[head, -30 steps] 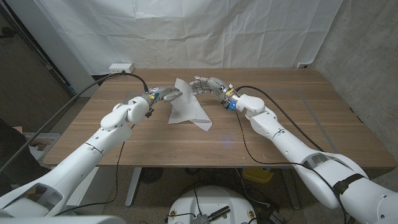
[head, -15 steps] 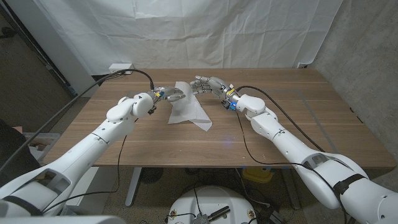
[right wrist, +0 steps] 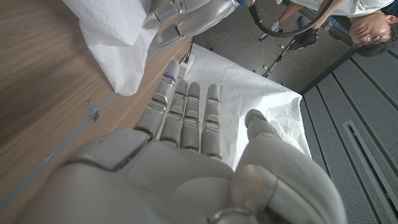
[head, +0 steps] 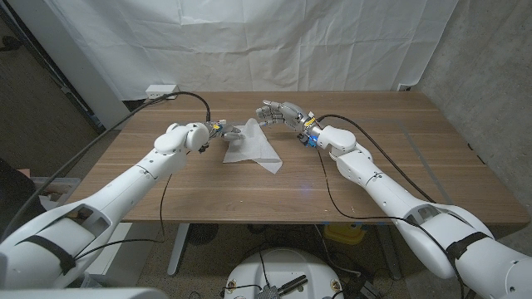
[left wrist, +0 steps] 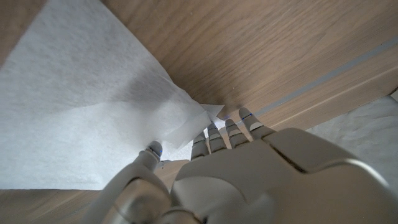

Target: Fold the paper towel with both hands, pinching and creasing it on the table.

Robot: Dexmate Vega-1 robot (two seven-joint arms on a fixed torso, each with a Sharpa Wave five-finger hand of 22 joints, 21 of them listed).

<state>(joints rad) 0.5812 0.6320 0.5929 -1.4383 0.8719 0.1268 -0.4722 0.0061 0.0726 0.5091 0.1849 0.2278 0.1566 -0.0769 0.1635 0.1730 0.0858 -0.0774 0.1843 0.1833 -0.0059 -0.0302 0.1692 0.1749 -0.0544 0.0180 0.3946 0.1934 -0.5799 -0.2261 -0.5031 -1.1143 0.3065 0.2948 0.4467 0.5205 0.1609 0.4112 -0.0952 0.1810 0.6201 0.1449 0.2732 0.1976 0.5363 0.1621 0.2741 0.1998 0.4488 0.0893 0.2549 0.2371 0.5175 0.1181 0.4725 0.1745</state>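
A white paper towel (head: 253, 148) lies half folded on the wooden table (head: 399, 158), its far left corner lifted. My left hand (head: 223, 131) pinches that corner; in the left wrist view the towel (left wrist: 93, 106) runs down between the thumb and the fingers (left wrist: 217, 134) of the left hand (left wrist: 249, 180). My right hand (head: 278, 112) hovers just to the right of the towel's far edge, apart from it, fingers spread and holding nothing. In the right wrist view the right hand (right wrist: 186, 143) reaches out straight, with the towel (right wrist: 115, 37) and the left hand (right wrist: 186, 15) beyond it.
A white power box (head: 162, 90) with a black cable sits at the table's back left edge. A thin black cable (head: 324, 178) trails over the table beside my right arm. A white cloth (head: 274, 41) hangs behind. A person (right wrist: 348, 18) stands beside the table.
My right hand has barely moved. The lifted part has sunk lower. My left hand keeps its pinch and has shifted a little left.
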